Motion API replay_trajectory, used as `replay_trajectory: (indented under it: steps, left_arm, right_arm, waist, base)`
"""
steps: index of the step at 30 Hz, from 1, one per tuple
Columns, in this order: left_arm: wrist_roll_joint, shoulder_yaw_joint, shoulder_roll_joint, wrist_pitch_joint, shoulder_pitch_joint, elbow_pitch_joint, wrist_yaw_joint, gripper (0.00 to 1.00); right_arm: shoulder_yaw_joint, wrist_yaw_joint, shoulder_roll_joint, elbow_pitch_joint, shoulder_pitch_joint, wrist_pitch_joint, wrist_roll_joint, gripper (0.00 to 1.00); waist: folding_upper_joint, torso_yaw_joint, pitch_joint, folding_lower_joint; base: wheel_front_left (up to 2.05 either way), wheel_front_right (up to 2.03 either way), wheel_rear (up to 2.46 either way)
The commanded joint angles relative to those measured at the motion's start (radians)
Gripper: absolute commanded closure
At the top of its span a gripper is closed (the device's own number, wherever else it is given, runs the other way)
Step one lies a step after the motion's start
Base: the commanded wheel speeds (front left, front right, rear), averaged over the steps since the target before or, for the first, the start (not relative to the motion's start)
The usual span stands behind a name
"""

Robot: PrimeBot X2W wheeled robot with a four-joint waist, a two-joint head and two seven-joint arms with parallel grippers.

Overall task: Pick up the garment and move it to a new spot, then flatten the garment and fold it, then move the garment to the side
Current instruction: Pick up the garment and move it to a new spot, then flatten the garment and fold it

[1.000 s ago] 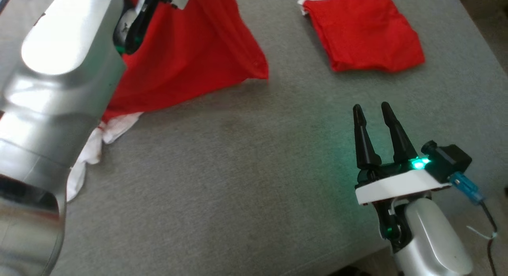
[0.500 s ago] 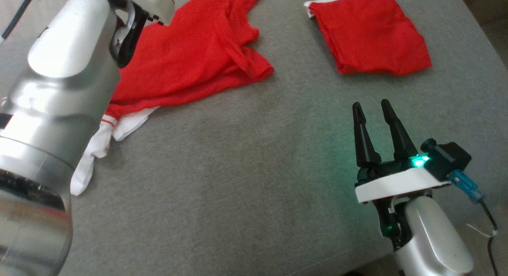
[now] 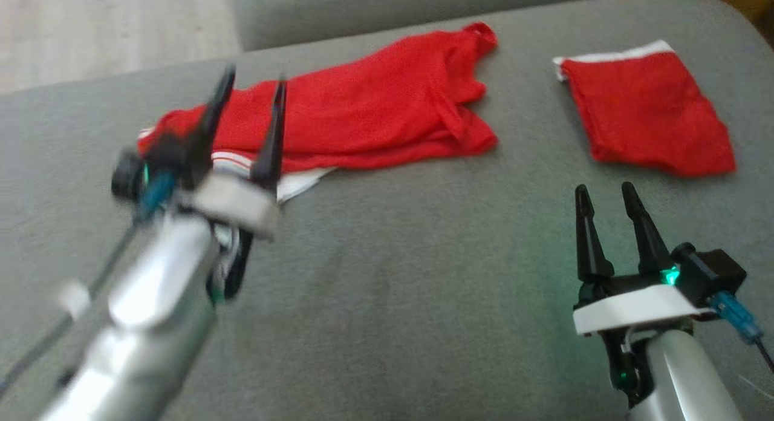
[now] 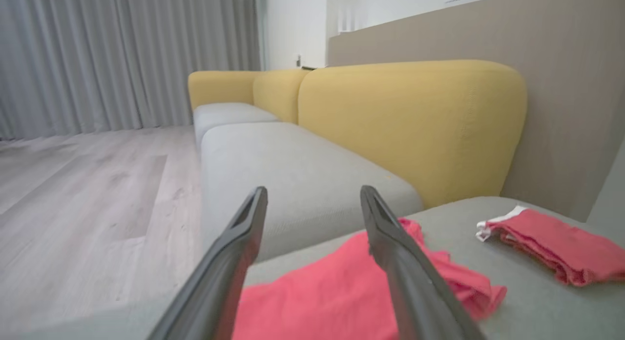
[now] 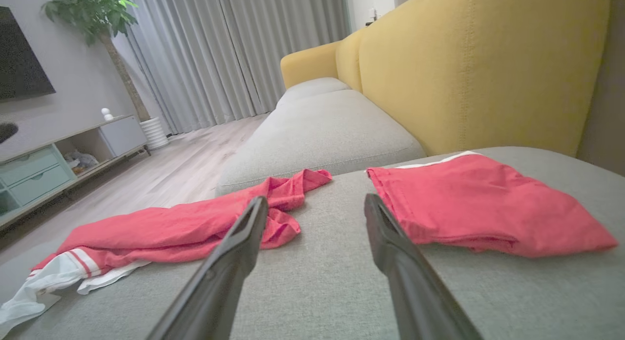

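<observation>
A red garment (image 3: pixel 375 112) with a white striped hem lies crumpled and stretched out across the grey cushion (image 3: pixel 393 276), left of centre; it also shows in the right wrist view (image 5: pixel 185 227) and the left wrist view (image 4: pixel 317 301). My left gripper (image 3: pixel 251 85) hangs open and empty over the garment's near left end, blurred by motion. My right gripper (image 3: pixel 608 191) stands open and empty at the lower right, apart from any cloth.
A second red garment (image 3: pixel 647 121), folded with a white edge, lies at the back right of the cushion (image 5: pixel 478 203). A yellow sofa back (image 5: pixel 478 61) rises behind. Wooden floor (image 4: pixel 83 193) lies beyond the cushion's left edge.
The left gripper has let go of the garment, which now lies on the cushion, and the arm has drawn back toward me. The head camera has tilted, shifting the whole picture.
</observation>
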Motion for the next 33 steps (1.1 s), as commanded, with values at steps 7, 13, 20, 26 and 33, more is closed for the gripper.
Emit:
replay_trajectory:
  steps: [7,13,20,26,33]
  left_arm:
    - [0.056,0.147,0.016,-0.009,0.322,-0.212,0.11,0.0]
    - [0.114,0.199,-0.027,-0.009,0.443,-0.263,0.119,0.0]
    - [0.193,0.212,-0.033,-0.004,0.422,-0.209,0.083,0.0]
    - [0.214,0.166,-0.015,0.119,0.337,-0.058,0.055,0.0]
    - [0.253,0.131,0.003,0.199,0.237,0.108,0.046,0.0]
  right_arm:
    - [-0.052,-0.001,-0.003,-0.048,0.04,-0.011,-0.029,0.0]
    - [-0.077,-0.001,-0.003,-0.057,0.065,-0.011,-0.032,0.0]
    - [-0.067,-0.001,-0.003,-0.067,0.048,-0.011,-0.033,0.0]
    - [-0.057,-0.001,-0.003,-0.07,0.03,-0.011,-0.03,0.0]
    - [-0.051,-0.001,-0.003,-0.07,0.009,-0.011,-0.029,0.0]
  waist:
    - [-0.0001,0.127,-0.094,0.0001]
    - [-0.0001,0.156,-0.098,0.0001]
    - [-0.0001,0.151,-0.056,0.0001]
    - [-0.0001,0.121,-0.001,0.0001]
    - [-0.0001,0.09,0.049,0.0001]
  base:
    - [0.0,0.0,0.0]
    - [0.0,0.0,0.0]
    - [0.0,0.0,0.0]
    - [0.0,0.0,0.0]
    - [0.0,0.0,0.0]
